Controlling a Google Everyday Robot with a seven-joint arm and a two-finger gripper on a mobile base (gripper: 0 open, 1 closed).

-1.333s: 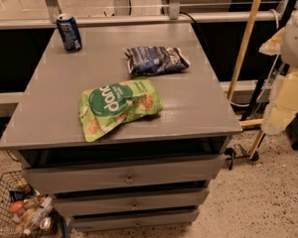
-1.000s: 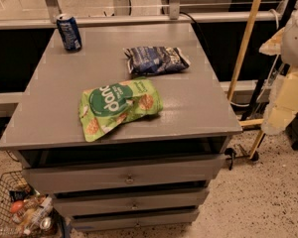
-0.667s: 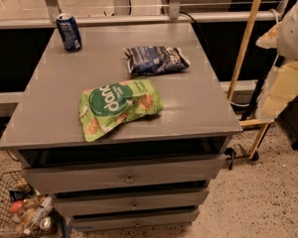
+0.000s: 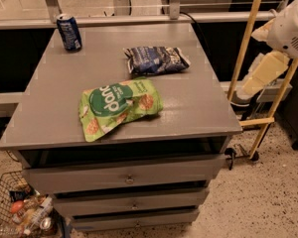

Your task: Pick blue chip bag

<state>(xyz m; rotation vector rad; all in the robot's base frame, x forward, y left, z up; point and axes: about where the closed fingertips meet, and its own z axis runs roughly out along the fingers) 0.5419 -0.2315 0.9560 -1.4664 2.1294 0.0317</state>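
The blue chip bag (image 4: 156, 59) is a small dark navy crinkly bag with white lettering. It lies flat on the far right part of the grey cabinet top (image 4: 54, 103). A larger green bag (image 4: 118, 105) lies just in front of it, near the middle. My gripper shows: a white hand (image 4: 292, 26) and cream fingers (image 4: 262, 76) hang off the cabinet's right side, well clear of the bag. My gripper is open.
A blue drink can (image 4: 69, 32) stands at the far left corner. A wooden frame (image 4: 248, 48) stands right of the cabinet, by my arm. A wire basket (image 4: 20, 209) of items sits on the floor at lower left. Drawers (image 4: 129, 178) face front.
My gripper has swung up and left, closer to the cabinet's right edge. The bags and can have not moved.
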